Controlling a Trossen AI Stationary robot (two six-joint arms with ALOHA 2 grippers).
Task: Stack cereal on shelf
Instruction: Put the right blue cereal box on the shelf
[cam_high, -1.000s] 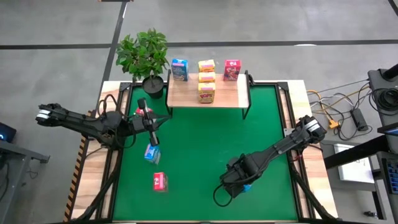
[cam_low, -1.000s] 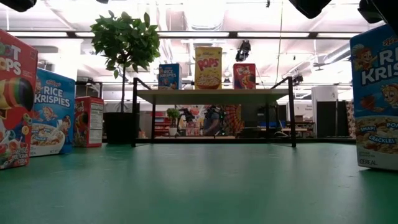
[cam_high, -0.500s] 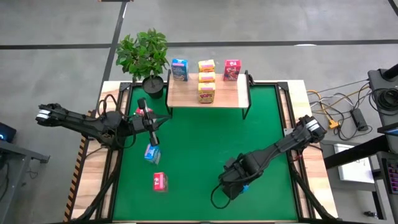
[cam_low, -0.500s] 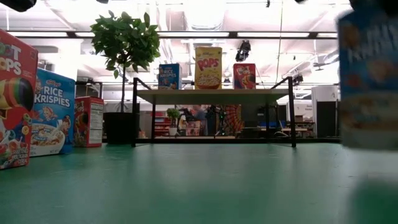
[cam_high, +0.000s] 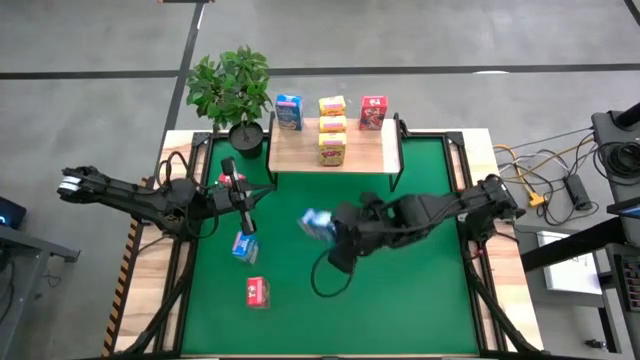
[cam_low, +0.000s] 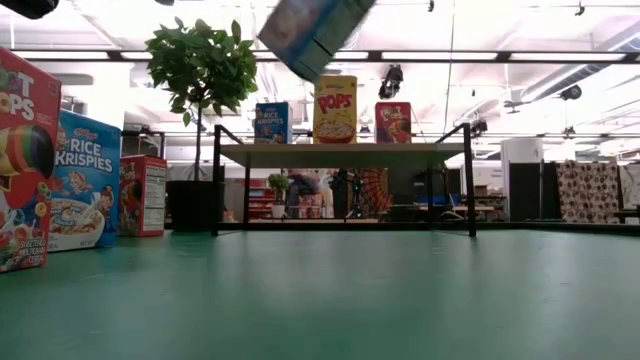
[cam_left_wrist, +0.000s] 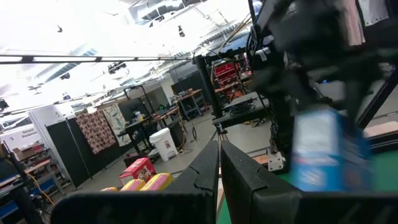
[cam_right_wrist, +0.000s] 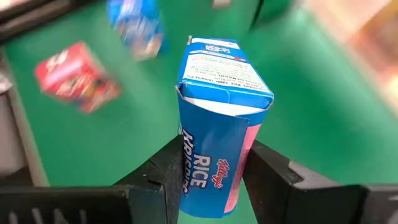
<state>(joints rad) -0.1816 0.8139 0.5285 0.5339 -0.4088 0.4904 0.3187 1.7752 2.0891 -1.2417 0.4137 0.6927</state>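
Cereal, a small blue cardboard box (cam_right_wrist: 219, 124) printed Rice Krispies, sits pinched between the two dark fingers (cam_right_wrist: 163, 171) of the right gripper (cam_high: 335, 228), partly closed on its sides. It hangs in the air over the middle of the green mat (cam_high: 420, 300), tilted, short of the shelf.

The light wooden shelf on thin black legs (cam_high: 365, 152) stands at the far edge, already carrying one blue box (cam_high: 289, 112), three yellow boxes (cam_high: 332, 128) in a row and one red box (cam_high: 373, 111).

Three boxes wait on the left of the mat: a second blue one (cam_high: 243, 246), a near red one (cam_high: 256, 291) and another red one (cam_high: 227, 180). By my judgement, roughly half remains.

Parked at the left, the left gripper (cam_high: 247, 222) has its fingers (cam_left_wrist: 208, 171) pressed together, empty.
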